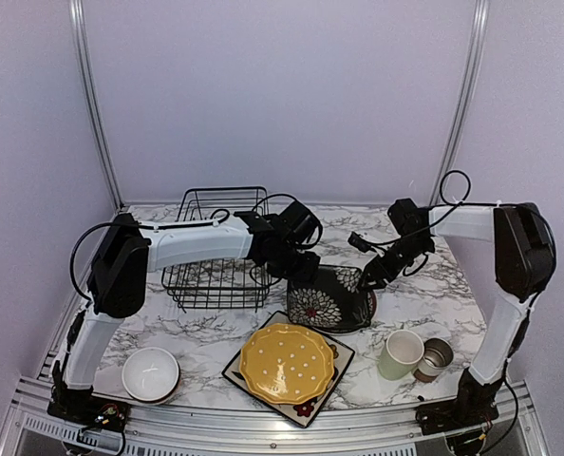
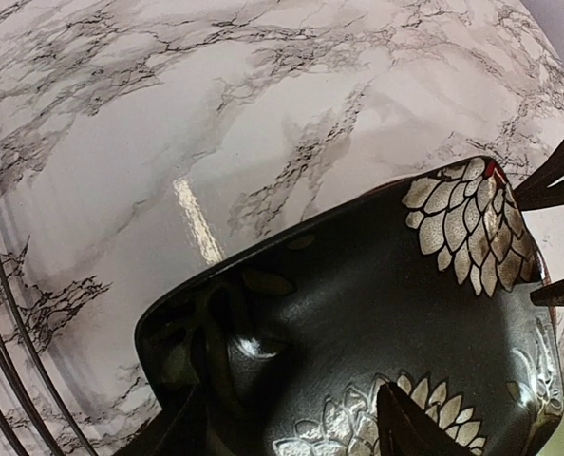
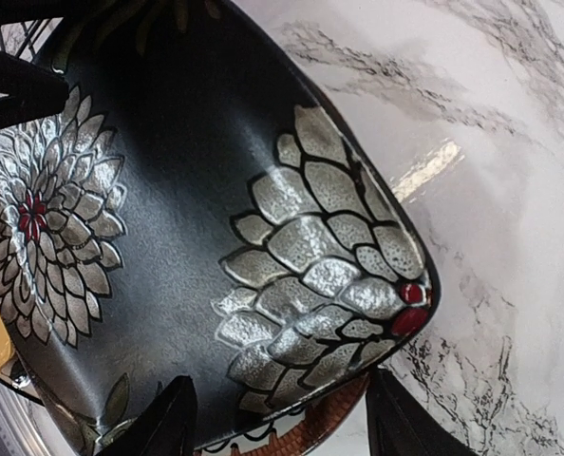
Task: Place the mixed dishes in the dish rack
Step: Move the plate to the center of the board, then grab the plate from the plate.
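Note:
A black square plate (image 1: 328,296) with white-and-red flowers lies tilted at mid-table, on top of an orange-patterned dish (image 3: 358,439) that only peeks out. My left gripper (image 1: 304,274) is at its left corner, jaws wide: one finger (image 2: 410,423) over the plate's face (image 2: 377,313), the other off its rim. My right gripper (image 1: 370,277) straddles the right corner (image 3: 358,285) the same way, open, fingers (image 3: 163,423) apart. The black wire dish rack (image 1: 216,249) stands behind the left arm. A yellow dotted plate (image 1: 287,363) rests on a cream square plate (image 1: 306,408) with a dark rim.
A white bowl (image 1: 151,372) sits at the front left. At the front right stand a pale green mug (image 1: 401,353) and a small grey-brown cup (image 1: 437,357). Rack wires (image 2: 2,313) run close along the left gripper's side. Walls enclose the table.

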`<state>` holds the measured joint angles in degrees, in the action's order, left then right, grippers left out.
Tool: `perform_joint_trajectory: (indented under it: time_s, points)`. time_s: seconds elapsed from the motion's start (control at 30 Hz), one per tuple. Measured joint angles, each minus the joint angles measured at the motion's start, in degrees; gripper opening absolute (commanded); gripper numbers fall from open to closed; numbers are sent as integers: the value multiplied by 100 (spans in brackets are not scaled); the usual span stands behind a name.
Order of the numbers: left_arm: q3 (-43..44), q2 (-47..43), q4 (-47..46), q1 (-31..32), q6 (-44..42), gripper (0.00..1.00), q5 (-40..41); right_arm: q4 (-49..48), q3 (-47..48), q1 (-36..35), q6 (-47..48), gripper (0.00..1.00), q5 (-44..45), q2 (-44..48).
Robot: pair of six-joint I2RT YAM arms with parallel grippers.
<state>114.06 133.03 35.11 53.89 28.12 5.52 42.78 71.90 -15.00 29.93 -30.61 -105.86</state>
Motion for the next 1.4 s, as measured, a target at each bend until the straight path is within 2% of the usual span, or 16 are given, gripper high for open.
perform_joint_trajectory:
  time_s: [0.47,0.9,1.4]
  points:
    - [-358,-487,358,-7,17,64,164,-85,17,-26,-153,62,7,0]
    - [-925,-791,612,11,409,63,251,-348,-177,-9,-186,62,94,138]
    - [-879,-459,435,11,656,36,-245,-472,-348,48,-186,62,90,262]
